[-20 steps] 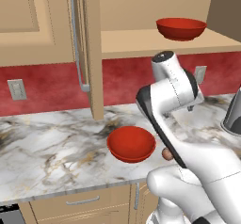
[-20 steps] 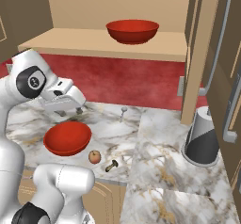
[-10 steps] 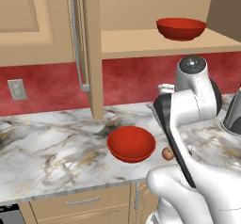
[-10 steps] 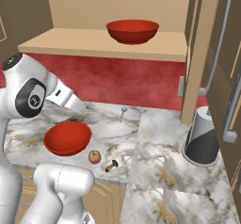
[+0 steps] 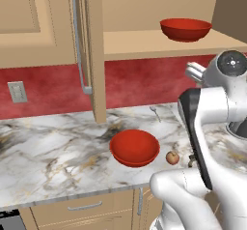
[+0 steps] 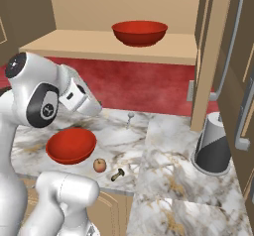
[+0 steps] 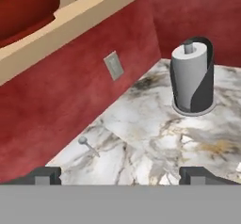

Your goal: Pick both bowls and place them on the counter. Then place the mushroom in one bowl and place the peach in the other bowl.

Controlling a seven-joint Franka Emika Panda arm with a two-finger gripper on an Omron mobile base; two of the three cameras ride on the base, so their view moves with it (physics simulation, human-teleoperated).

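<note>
One red bowl (image 5: 135, 148) (image 6: 71, 145) rests upright on the marble counter (image 5: 53, 151) (image 6: 163, 175). The other bowl (image 5: 185, 29) (image 6: 139, 32) (image 7: 23, 9) stands on the tan wooden shelf above. The peach (image 5: 172, 157) (image 6: 99, 165) lies on the counter just right of the lower bowl, with the small mushroom (image 6: 118, 174) beside it. My gripper (image 7: 121, 176) (image 6: 95, 110) hangs open and empty above the counter, behind the lower bowl and below the shelf, facing the red back wall. Its fingertips (image 7: 47, 175) stand wide apart.
A dark paper-towel holder (image 7: 190, 77) (image 6: 213, 143) stands on the counter to the right. A small metal utensil (image 7: 87, 145) (image 6: 130, 118) (image 5: 154, 112) lies near the wall. An open cabinet door (image 5: 91, 45) hangs left of the shelf, another (image 6: 213, 56) to its right.
The arm has swung to the right and risen away from above the lower bowl, and the hand has turned toward the back wall. The gripper stays open. Bowls, peach and mushroom have not moved.
</note>
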